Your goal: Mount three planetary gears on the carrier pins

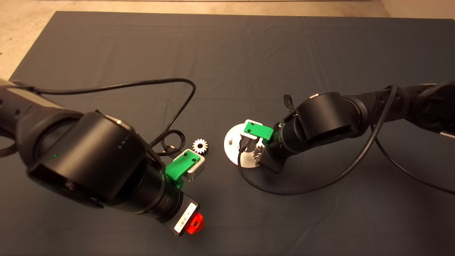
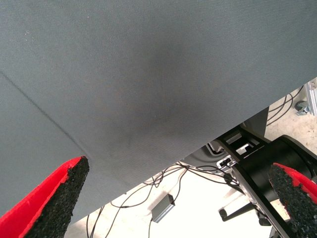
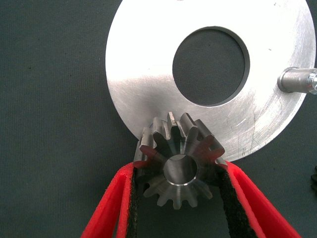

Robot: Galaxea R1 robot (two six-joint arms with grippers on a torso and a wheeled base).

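The shiny round disc [image 3: 143, 79] with a large centre hole lies on the mat, and it also shows in the head view [image 1: 233, 147]. One upright silver carrier pin [image 3: 297, 80] stands at its rim; the other pins are hidden. My right gripper [image 3: 181, 198] is shut on a grey planetary gear [image 3: 178, 163] at the disc's near edge. I cannot tell whether a pin is in its hole. A second gear [image 1: 200, 145] lies loose on the mat left of the disc. My left gripper [image 2: 178, 198] is open and empty near the mat's front edge.
The dark mat [image 1: 227, 53] covers the table. Black cables [image 1: 177, 106] loop beside the loose gear and under the right arm. A small dark object [image 3: 314, 178] shows at the right wrist view's edge. Floor and cables [image 2: 163, 208] lie past the mat's edge.
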